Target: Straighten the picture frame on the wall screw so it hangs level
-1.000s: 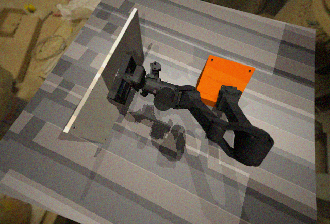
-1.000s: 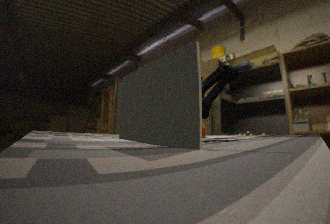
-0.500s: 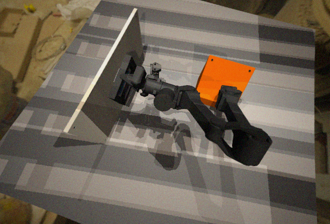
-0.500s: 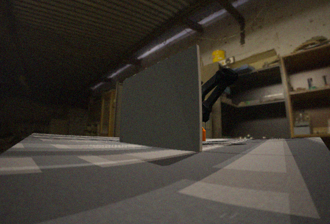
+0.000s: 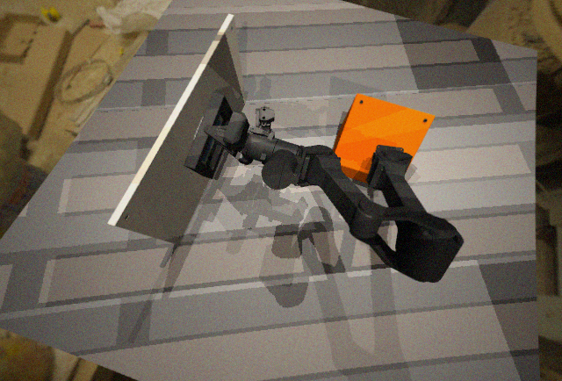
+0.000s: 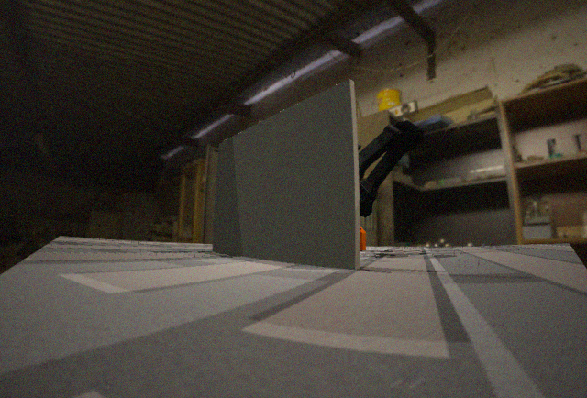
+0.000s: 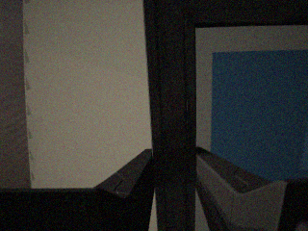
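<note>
The dark picture frame (image 5: 206, 170) hangs on the front of the upright grey panel (image 5: 168, 190) (image 6: 293, 194). In the wrist view one side bar of the frame (image 7: 174, 72) runs almost upright, with a pale mat and blue picture to its right and the pale panel (image 7: 87, 96) to its left. My gripper (image 5: 217, 133) (image 7: 172, 156) is shut on this side bar, one finger on each side of it. The panel hides the frame and gripper in the exterior view. The screw and notched strip are hidden, and I cannot tell how level the frame hangs.
An orange plate (image 5: 385, 118) (image 6: 362, 239) lies under my arm's base, in front of the panel. My arm (image 5: 344, 190) (image 6: 388, 147) reaches from there to the frame. The panel stands on a striped grey table top (image 5: 136, 322) (image 6: 213, 317).
</note>
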Controlling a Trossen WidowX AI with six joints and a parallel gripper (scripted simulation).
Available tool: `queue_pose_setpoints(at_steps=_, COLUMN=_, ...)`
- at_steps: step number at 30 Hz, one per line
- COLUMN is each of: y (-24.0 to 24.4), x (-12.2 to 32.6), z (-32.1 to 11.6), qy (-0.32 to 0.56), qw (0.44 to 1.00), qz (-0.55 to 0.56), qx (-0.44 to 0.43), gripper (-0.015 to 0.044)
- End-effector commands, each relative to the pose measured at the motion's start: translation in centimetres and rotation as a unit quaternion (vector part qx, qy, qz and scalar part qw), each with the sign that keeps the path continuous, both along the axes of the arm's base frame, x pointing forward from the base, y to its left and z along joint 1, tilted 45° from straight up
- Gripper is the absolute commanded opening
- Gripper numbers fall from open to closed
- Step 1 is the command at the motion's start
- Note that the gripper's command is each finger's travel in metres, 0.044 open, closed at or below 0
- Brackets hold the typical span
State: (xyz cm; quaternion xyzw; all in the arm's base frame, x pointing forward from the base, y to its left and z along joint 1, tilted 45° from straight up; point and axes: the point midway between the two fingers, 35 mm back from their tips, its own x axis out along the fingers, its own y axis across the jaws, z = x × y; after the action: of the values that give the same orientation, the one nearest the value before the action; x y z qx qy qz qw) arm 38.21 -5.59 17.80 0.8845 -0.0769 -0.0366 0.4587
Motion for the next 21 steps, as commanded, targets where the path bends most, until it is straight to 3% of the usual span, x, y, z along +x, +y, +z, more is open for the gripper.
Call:
queue_pose_setpoints(at_steps=1, y=0.03, x=0.0, z=-0.03, qy=0.0, qw=1.0, qz=0.0, qx=0.002, gripper=0.0)
queue_pose_setpoints(at_steps=21, y=0.02, x=0.01, z=-0.07, qy=-0.012, qw=0.998, qz=0.001, qx=0.066, gripper=0.0)
